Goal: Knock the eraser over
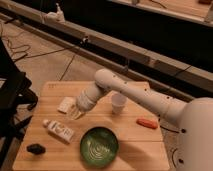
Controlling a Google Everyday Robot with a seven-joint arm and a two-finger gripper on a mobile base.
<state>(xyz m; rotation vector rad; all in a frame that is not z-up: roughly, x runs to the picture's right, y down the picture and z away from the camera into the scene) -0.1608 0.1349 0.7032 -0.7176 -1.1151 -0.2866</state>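
The eraser [36, 148] is a small black oblong block at the front left of the wooden table [140, 150]. My gripper [76, 115] hangs at the end of the white arm [130, 92], above the table's left middle, just right of the flat white piece [66, 104] and above the white tube [58, 130]. It is well up and to the right of the eraser, apart from it.
A green plate [99, 146] lies at the front middle. A white cup [118, 103] stands right of the arm. An orange oblong item [147, 123] lies to the right. A black chair [12, 95] stands left of the table.
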